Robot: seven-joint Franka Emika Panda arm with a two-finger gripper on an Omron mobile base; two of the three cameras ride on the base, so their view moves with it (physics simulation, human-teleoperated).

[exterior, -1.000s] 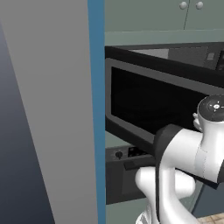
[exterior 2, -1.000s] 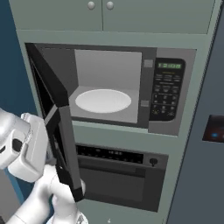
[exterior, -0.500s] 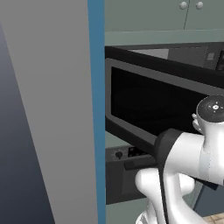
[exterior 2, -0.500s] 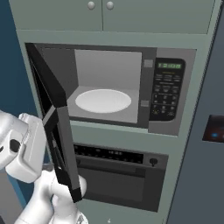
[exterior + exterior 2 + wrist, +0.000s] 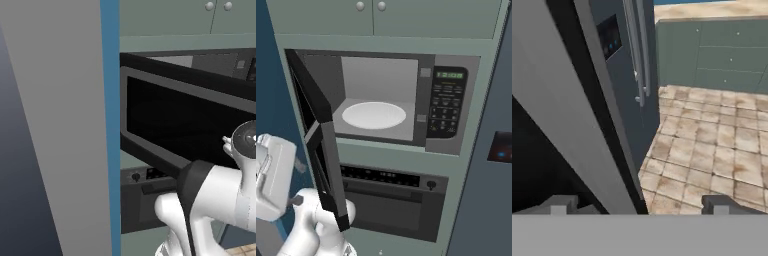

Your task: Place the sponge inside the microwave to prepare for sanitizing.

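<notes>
Microwave [image 5: 381, 107] sits built into a pale green cabinet column, door swung wide out to the left. Cavity light grey, with a white round plate [image 5: 374, 115] lying flat on its floor, nothing on it. Button panel [image 5: 447, 102] on the right of the cavity: dark, with a small green-lit display at top and rows of keys under it. Door [image 5: 318, 145] is black glass in a dark grey frame; from the right base view it shows nearly edge-on, reaching down in front of the lower oven [image 5: 393, 202], a black unit with a control strip and one knob at right. From the left base view the door's [image 5: 185, 122] glass face is broad and dark, the white arm in front of its lower right. Two round knobs [image 5: 370, 6] mark the upper cabinet doors above the microwave. Hand view: gripper [image 5: 642, 205] spread wide, its two grey fingertips [image 5: 721, 204] far apart at the bottom, nothing between them; the door's grey-framed edge [image 5: 582, 120] runs slantwise just ahead of them. Beyond it, a dark grey refrigerator [image 5: 629, 60] with a blue-lit panel and long vertical handles, tan tiled floor [image 5: 712, 145], and green base cabinets [image 5: 712, 52] at the far side.
</notes>
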